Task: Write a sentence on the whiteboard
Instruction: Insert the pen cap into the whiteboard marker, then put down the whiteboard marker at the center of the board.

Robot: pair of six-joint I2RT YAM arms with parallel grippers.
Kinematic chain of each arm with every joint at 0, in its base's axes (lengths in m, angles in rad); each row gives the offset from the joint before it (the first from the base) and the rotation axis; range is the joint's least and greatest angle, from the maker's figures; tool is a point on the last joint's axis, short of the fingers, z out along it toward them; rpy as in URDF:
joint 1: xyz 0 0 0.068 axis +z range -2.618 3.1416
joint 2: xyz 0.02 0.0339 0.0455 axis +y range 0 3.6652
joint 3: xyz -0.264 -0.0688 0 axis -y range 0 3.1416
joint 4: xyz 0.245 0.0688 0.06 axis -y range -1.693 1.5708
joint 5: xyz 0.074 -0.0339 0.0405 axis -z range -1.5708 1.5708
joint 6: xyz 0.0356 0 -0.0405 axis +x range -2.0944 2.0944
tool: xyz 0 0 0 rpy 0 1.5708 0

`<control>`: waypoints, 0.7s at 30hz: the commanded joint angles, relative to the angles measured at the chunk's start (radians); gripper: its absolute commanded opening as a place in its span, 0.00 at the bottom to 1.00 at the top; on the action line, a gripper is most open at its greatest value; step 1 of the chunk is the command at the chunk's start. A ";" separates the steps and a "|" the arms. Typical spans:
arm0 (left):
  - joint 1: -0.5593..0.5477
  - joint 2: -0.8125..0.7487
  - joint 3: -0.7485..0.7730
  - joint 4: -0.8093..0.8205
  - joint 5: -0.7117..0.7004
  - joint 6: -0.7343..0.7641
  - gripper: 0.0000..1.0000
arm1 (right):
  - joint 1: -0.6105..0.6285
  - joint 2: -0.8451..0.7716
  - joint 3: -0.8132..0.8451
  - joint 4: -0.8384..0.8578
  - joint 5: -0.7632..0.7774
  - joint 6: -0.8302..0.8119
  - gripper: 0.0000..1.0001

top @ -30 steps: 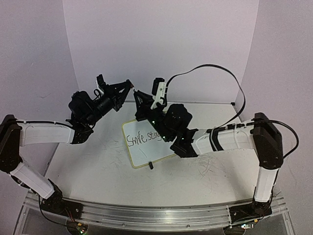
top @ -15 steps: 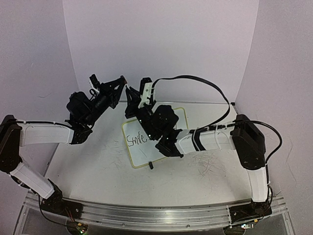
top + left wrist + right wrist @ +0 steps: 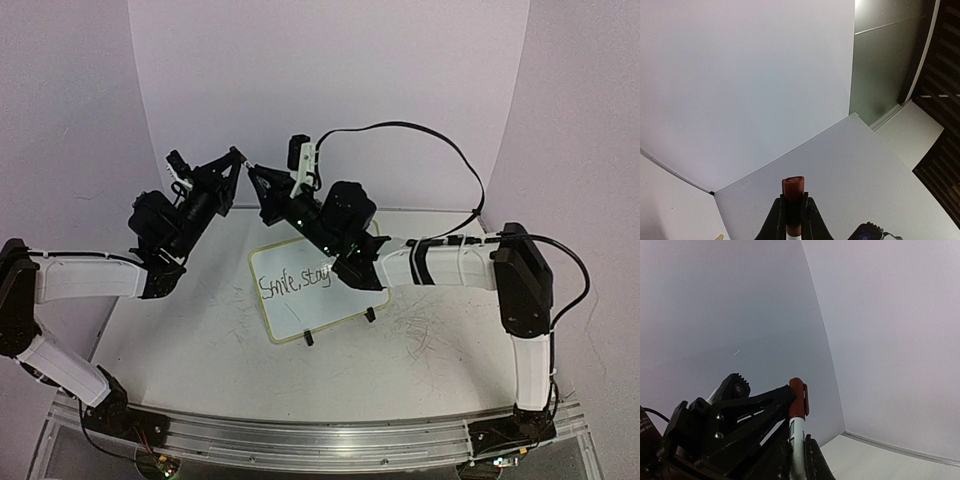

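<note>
Your left gripper (image 3: 236, 156) grips the red cap (image 3: 793, 186) and your right gripper (image 3: 252, 172) the marker (image 3: 796, 440), so keep both coaxial and press straight, above the lettered whiteboard (image 3: 300, 322) resting on the table (image 3: 450, 350).

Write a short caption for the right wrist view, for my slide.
The right gripper holds the marker while the left gripper clamps its red cap.

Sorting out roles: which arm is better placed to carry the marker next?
Probably right: the right gripper holds the marker by its white barrel; the left gripper only pinches the red cap.
</note>
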 commanded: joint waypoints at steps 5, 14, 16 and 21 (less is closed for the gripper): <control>-0.044 -0.135 0.028 -0.304 0.160 0.232 0.65 | -0.083 -0.353 -0.289 -0.064 0.115 -0.066 0.00; -0.005 -0.294 0.101 -0.516 0.186 0.519 0.90 | -0.443 -0.773 -0.692 -0.455 -0.058 0.268 0.00; -0.002 -0.315 0.097 -0.549 0.169 0.563 0.90 | -0.576 -0.843 -0.801 -0.517 -0.159 0.386 0.00; 0.001 -0.341 0.087 -0.585 0.112 0.618 0.90 | -0.785 -0.848 -0.993 -0.535 -0.414 0.532 0.00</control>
